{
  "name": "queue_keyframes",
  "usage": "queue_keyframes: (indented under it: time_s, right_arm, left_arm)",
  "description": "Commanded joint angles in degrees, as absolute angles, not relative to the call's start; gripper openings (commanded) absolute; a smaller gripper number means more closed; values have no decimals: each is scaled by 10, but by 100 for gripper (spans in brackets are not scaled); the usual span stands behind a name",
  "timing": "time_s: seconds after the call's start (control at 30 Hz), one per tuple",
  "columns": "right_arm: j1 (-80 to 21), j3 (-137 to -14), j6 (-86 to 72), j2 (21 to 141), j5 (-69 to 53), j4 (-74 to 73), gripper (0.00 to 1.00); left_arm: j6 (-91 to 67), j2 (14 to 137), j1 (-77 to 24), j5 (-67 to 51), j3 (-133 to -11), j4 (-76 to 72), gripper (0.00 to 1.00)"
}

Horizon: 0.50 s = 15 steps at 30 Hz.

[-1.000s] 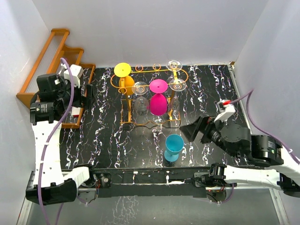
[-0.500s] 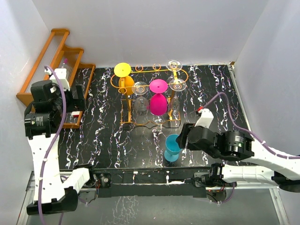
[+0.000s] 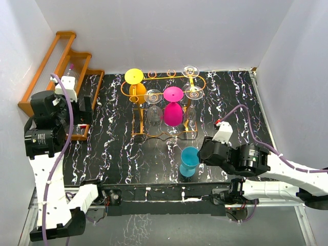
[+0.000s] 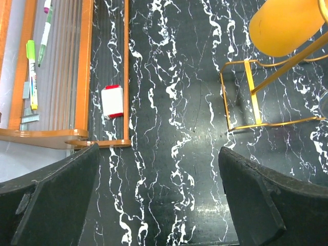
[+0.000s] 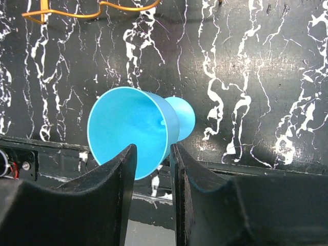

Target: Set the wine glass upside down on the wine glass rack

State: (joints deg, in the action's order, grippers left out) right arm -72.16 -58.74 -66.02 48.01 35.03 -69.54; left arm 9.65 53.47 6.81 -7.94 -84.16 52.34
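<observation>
The wine glass (image 3: 190,160) is light blue and stands upright near the table's front edge, right of centre. My right gripper (image 3: 201,152) is at its right side. In the right wrist view the wine glass (image 5: 128,128) has its rim wall between my right gripper's (image 5: 152,151) narrowed jaws, one finger over the bowl's mouth, the other against the outside, with a gap still showing. The orange-gold wine glass rack (image 3: 163,134) stands behind it. My left gripper (image 4: 159,148) hangs wide open over bare table at the far left, beside the rack's left end (image 4: 241,110).
On the wine glass rack hang a yellow glass (image 3: 134,77), a pink glass (image 3: 172,105) and clear glasses (image 3: 152,97). A brown wooden stepped rack (image 3: 61,56) leans at the back left, holding pens. A small red-and-white object (image 4: 113,101) lies by its foot.
My right arm has come down to the blue wine glass and its jaws have narrowed around the rim. The left arm has drawn back toward the left wall.
</observation>
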Motion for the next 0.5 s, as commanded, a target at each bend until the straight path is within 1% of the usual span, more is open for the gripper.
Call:
queue_keyframes:
  time_s: [0.0, 0.47]
  right_arm:
    - [-723, -577, -673, 485, 371, -689, 32]
    - [-723, -551, -671, 502, 374, -675, 31]
  left_arm:
    - [115, 527, 69, -93, -828, 520, 97]
    - [116, 517, 68, -79, -818, 518, 97]
